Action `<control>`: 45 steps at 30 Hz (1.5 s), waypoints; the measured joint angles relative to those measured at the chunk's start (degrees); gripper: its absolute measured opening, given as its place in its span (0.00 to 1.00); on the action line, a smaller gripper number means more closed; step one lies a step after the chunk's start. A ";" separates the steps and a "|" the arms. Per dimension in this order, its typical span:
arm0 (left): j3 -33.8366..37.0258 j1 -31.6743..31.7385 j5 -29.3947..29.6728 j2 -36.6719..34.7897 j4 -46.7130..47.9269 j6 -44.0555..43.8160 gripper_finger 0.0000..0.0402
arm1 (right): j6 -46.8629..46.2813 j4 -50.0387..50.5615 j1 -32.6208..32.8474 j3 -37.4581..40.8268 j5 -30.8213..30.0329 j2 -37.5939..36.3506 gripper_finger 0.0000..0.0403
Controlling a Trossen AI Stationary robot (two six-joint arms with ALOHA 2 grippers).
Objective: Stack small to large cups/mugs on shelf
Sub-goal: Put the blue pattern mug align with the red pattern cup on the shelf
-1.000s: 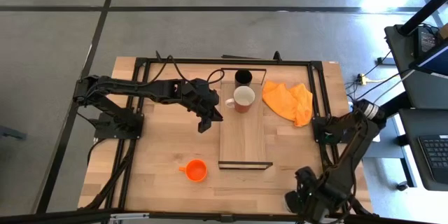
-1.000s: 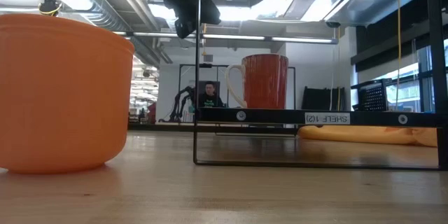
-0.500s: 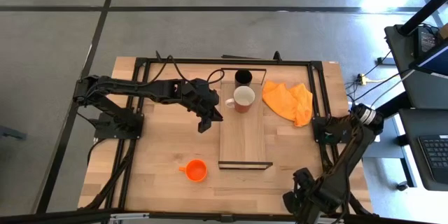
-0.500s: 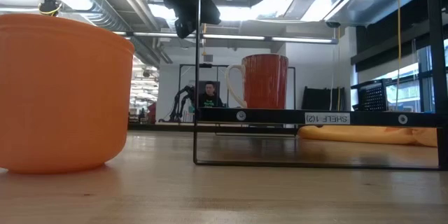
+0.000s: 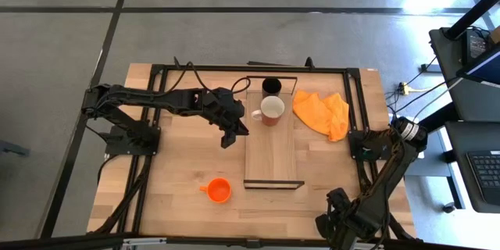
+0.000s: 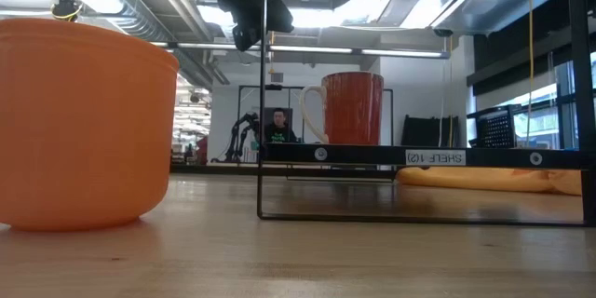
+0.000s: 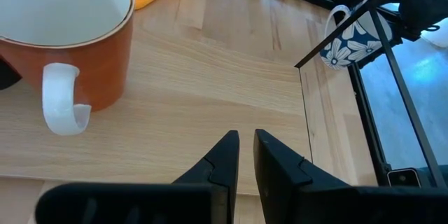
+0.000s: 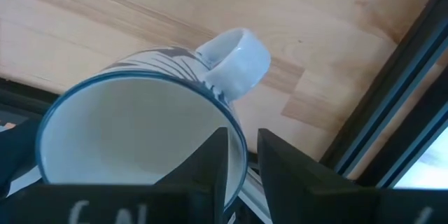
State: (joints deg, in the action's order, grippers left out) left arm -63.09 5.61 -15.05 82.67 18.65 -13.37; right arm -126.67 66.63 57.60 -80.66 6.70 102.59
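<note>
Left gripper (image 5: 231,135) hangs just left of the shelf (image 5: 272,152), about level with the mug (image 5: 270,110); fingers (image 7: 225,155) nearly pressed together with a thin gap, nothing between them. Shelf lies lengthwise near-to-far at table centre. On its far end stands the black cup (image 5: 271,86), and just nearer, close beside it, the mug, orange-red outside, white inside, white handle pointing left toward the left gripper. In the left wrist view the mug (image 7: 66,38) stands upright on the shelf board, apart from the fingers. Orange cup (image 5: 218,191) stands on the table (image 5: 181,164) near-left of the shelf, well apart from it, small handle to the left; it fills the left side of the low view (image 6: 84,121). Orange cloth (image 5: 323,113) is crumpled on the table just right of the shelf's far end. Right gripper (image 8: 241,155) is at the table's near-right corner, pinching the rim of a patterned mug (image 8: 150,122), one finger inside and one outside, handle on the far side from the camera. That mug also shows in the left wrist view (image 7: 350,38), white with dark blue flowers. A person (image 6: 277,128) sits in the room behind.
</note>
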 joint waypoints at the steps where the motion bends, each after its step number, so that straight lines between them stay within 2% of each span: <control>1: 0.00 0.00 0.00 0.00 0.00 0.00 0.10 | 0.10 0.20 0.00 0.00 0.00 0.00 0.20; 5: 0.00 0.00 0.00 0.00 0.00 0.00 0.10 | 0.45 1.34 0.00 0.00 -0.02 0.00 0.17; 13: 0.00 0.00 0.00 0.00 0.00 0.00 0.10 | 1.06 1.71 0.04 -0.14 -0.59 -0.16 0.04; 20: 0.00 0.00 0.02 0.00 0.00 -0.03 0.10 | 2.42 4.46 -0.25 0.00 -1.45 -0.04 0.09; 27: 0.00 0.00 0.02 0.00 -0.01 -0.26 0.10 | 5.41 7.77 -1.83 -0.06 -3.67 -0.13 0.05; 34: 0.00 -0.02 0.25 0.00 0.00 -1.27 0.10 | 8.95 10.58 -5.38 -0.02 -5.85 -0.09 0.08; 39: 0.00 -0.02 0.70 0.00 0.00 -1.25 0.10 | 11.43 13.25 -8.53 -0.02 -9.79 -0.11 0.06; 45: 0.00 -0.02 0.70 0.00 0.00 -1.25 0.10 | 11.02 15.95 -10.59 0.04 -11.29 -0.37 0.07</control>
State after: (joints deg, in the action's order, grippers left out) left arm -63.09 5.58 -14.35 82.67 18.65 -14.61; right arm -115.66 82.58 47.02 -80.62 -4.59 102.21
